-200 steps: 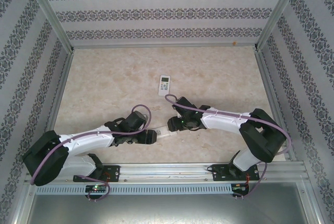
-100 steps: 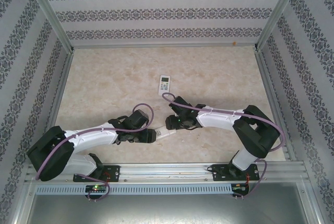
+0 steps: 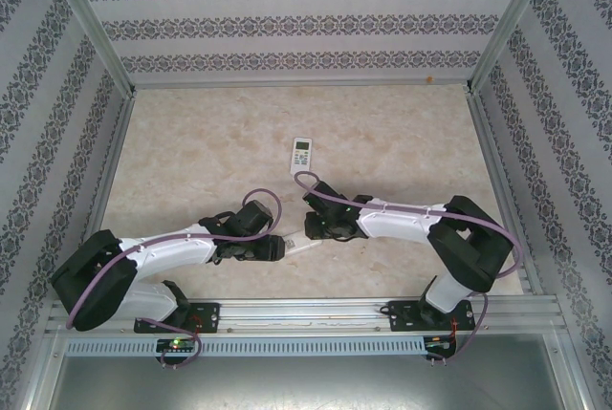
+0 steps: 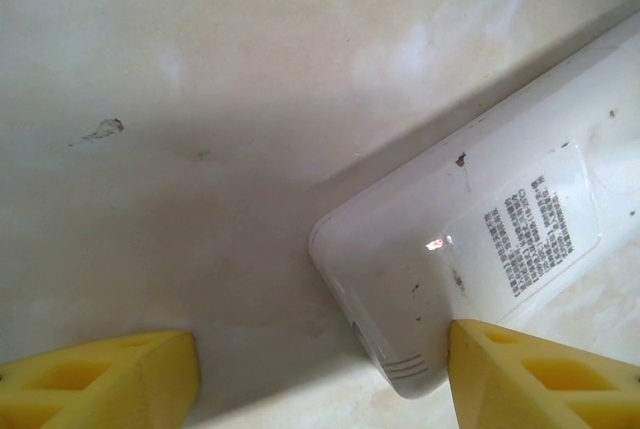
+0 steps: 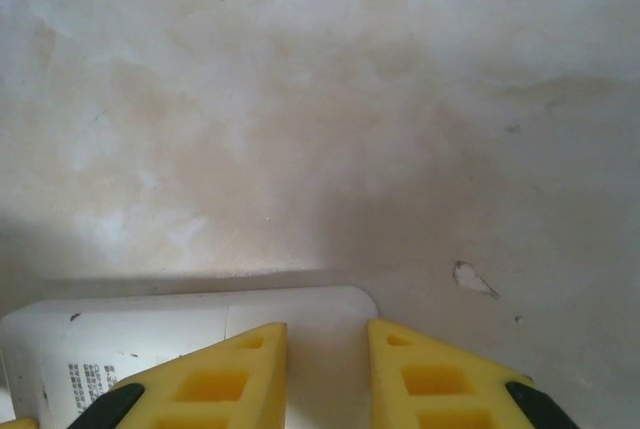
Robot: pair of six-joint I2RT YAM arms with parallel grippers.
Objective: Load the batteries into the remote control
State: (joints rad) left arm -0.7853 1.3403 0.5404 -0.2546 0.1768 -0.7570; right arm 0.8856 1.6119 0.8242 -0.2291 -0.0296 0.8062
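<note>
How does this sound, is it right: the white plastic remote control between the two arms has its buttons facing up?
Not quite. The white plastic remote control between the two arms has its smooth back facing up, with a printed label on it and no buttons. The left wrist view shows this.

The counter (image 3: pixel 402 133) is creamy beige with pale cloudy marks. The walls (image 3: pixel 287 18) are white with dark flowery stripes. The left arm (image 3: pixel 163 257) and right arm (image 3: pixel 406 224) are white and black, with purple cables (image 3: pixel 402 206). The left pincer (image 4: pixel 320 349) and right pincer (image 5: pixel 327 334) are yellow. The remote control (image 4: pixel 500 209) is white with black writing.
</note>
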